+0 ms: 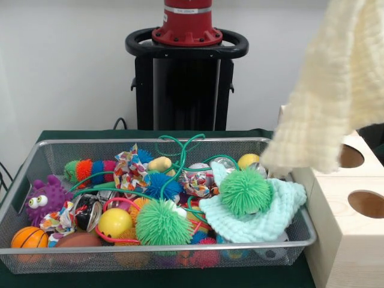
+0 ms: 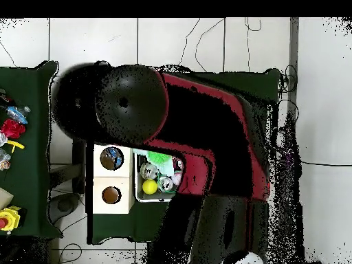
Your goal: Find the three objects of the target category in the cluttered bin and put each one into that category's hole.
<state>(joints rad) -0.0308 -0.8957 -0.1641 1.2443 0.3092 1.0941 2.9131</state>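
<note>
Across the front view, a cream cloth [image 1: 333,90] hangs above the wooden box's [image 1: 351,240] holes; the gripper is hidden, its state untellable. Released early, it could miss. Overhead, the arm [image 2: 206,130] covers the bin [image 2: 159,184].

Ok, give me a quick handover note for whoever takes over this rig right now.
Hand: not visible in either view.
Cream cloth hangs in the air over the wooden box, not yet in a hole.
Mint cloth lies in the bin under a green spiky ball.
Left, probably: drop the cream cloth in, then fetch the mint one.
</note>
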